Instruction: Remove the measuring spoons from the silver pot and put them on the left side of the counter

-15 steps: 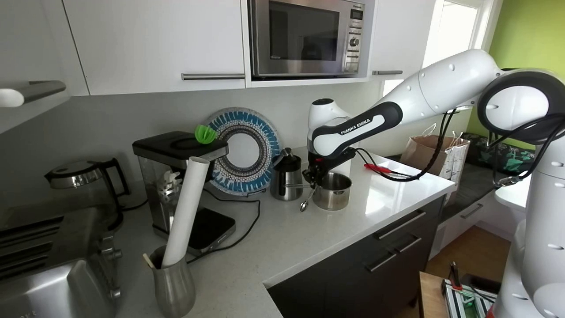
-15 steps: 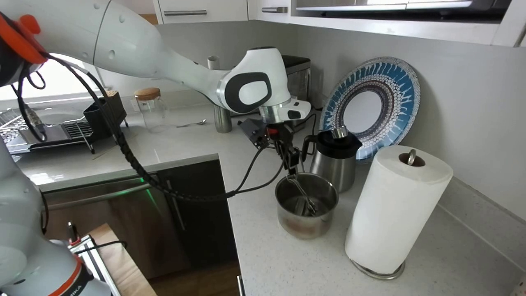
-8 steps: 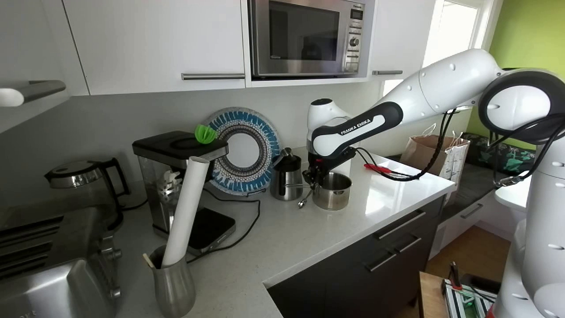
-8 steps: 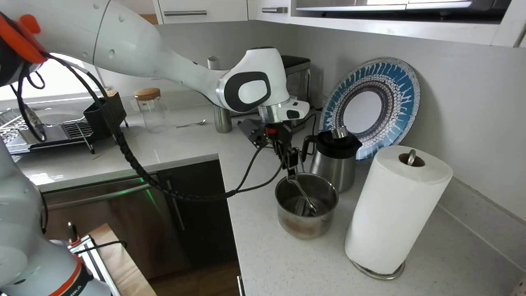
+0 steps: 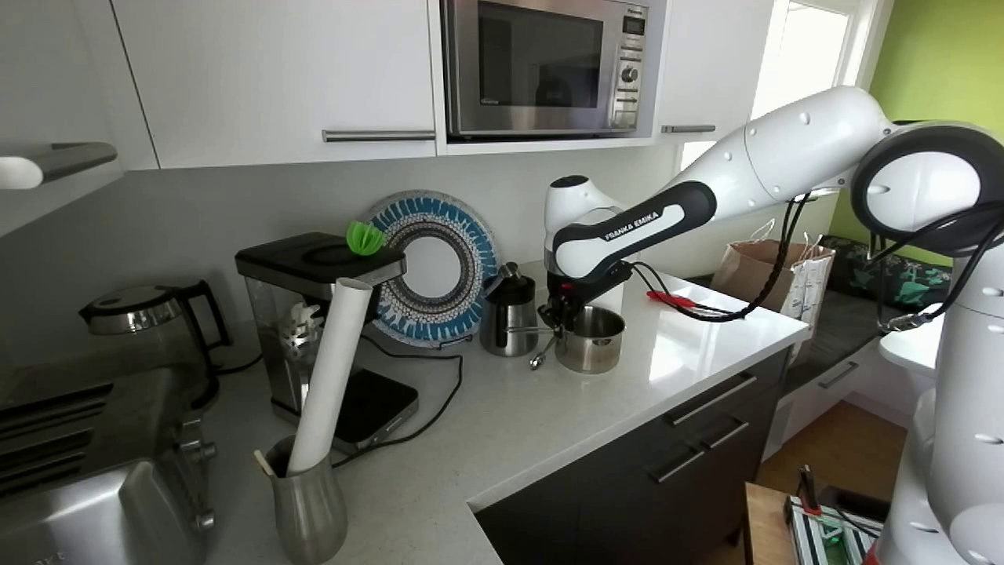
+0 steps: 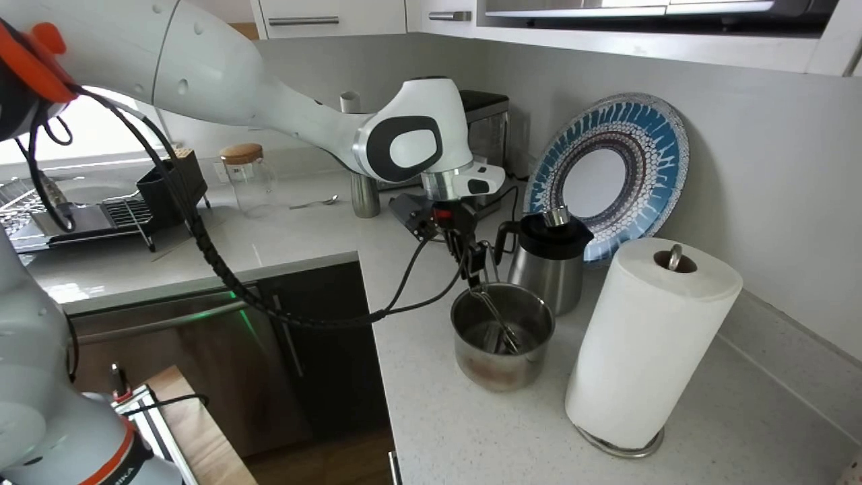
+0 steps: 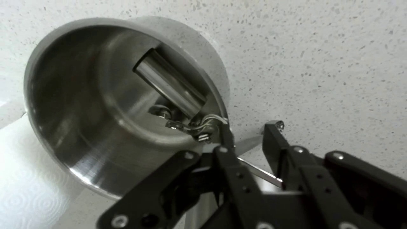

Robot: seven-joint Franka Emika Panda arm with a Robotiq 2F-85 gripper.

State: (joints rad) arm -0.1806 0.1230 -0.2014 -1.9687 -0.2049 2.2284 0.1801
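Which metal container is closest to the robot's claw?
The low silver pot: the gripper is at its rim; the black-lidded jug and slim vase stand farther off.

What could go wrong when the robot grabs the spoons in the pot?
The gripper is open right at the edge of the silver pot, so closing might pinch the wall too and tip the pot.
The measuring spoons are partly inside, but one spoon shows outside, so they could snag on the edge or slip.
The black-topped jug stands near the pot, so a sideways swing might bump it.
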